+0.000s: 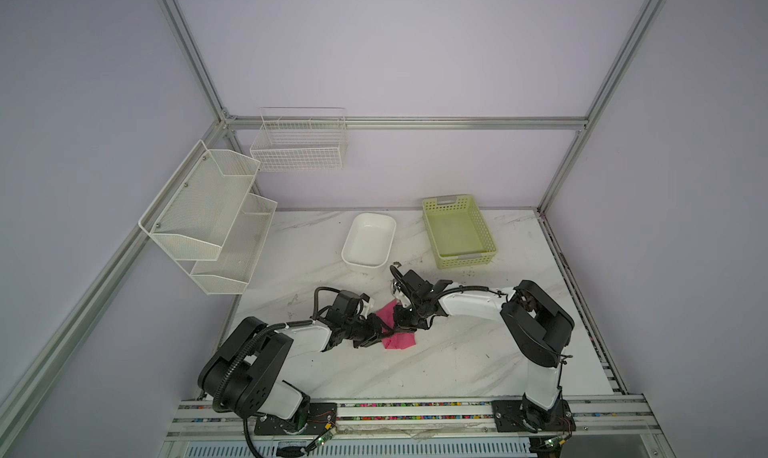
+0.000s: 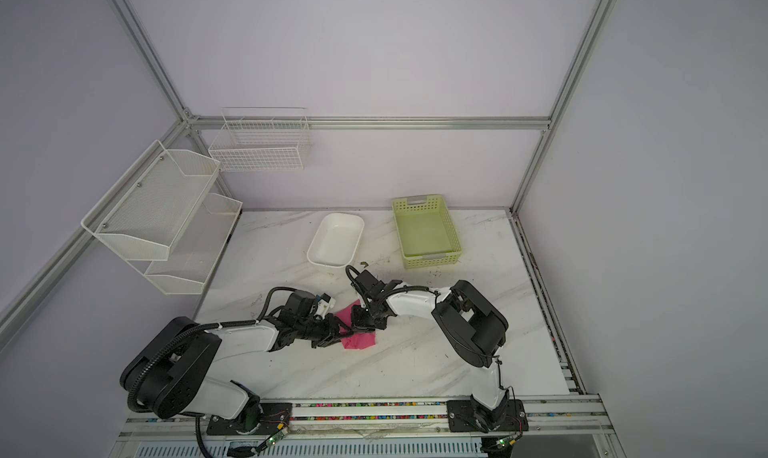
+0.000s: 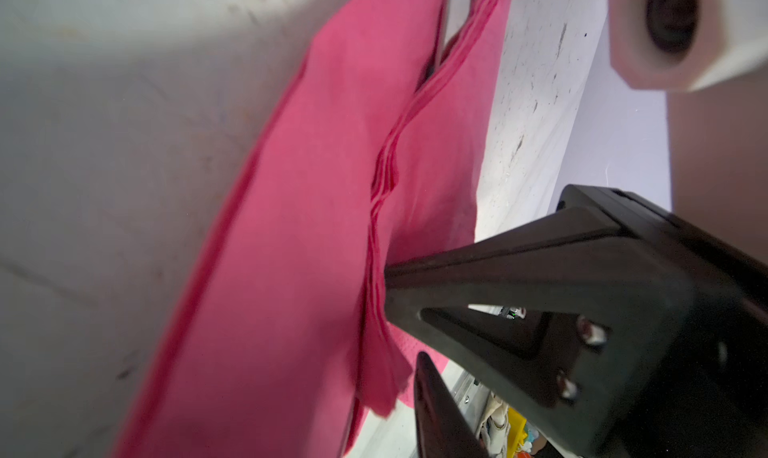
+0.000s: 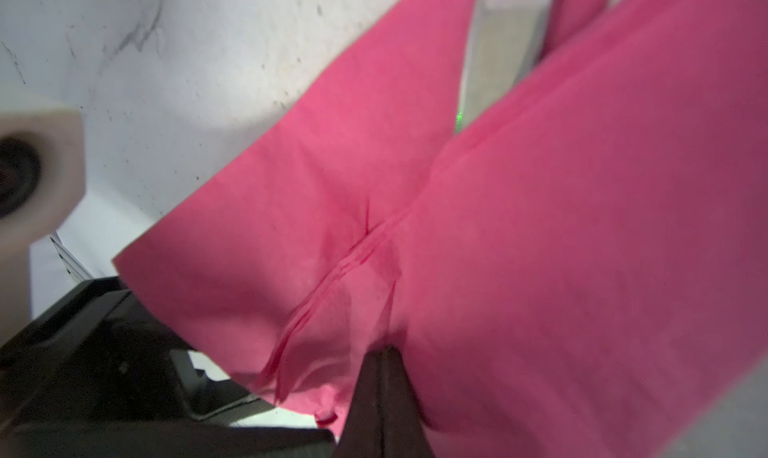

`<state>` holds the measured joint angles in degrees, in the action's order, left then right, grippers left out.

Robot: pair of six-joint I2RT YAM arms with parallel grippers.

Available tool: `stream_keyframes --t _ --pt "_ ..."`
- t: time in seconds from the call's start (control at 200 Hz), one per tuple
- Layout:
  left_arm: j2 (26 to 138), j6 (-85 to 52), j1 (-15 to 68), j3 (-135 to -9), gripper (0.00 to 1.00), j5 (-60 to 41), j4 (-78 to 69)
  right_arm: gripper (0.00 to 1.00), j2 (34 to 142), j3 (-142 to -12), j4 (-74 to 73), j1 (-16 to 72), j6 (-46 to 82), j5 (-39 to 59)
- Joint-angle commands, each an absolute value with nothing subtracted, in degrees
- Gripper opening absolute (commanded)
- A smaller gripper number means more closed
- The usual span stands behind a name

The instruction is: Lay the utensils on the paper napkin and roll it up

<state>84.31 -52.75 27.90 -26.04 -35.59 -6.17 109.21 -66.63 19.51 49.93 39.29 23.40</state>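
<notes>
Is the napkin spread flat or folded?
Folded: the napkin shows several stacked layer edges in the left wrist view, and the right gripper pinches a bunched fold.

Counter [image 1: 449,368]: I log a white marble-look top with grey veins, scuffed. Dark specks [image 1: 469,274] lie scattered on it, thickest just in front of the basket. Toward the far edge stand a white rectangular dish [image 1: 369,240] and, to its right, a pale green perforated basket [image 1: 457,232]; the two are apart. Mid-counter lies the pink paper napkin [image 1: 401,340], folded in layers. Its near part lies on the surface. I can't tell how much of the rest does.
</notes>
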Motion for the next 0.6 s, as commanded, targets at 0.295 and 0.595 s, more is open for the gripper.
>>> stream_keyframes --t 0.295,0.595 --pt "88.0 -48.9 28.3 -32.5 0.22 -32.5 -0.6 0.0 109.7 -65.4 22.8 50.5 39.1 22.3" --pt "90.0 -48.3 28.3 -33.5 0.08 -31.4 2.1 0.0 108.9 -65.7 22.9 50.6 39.4 22.3"
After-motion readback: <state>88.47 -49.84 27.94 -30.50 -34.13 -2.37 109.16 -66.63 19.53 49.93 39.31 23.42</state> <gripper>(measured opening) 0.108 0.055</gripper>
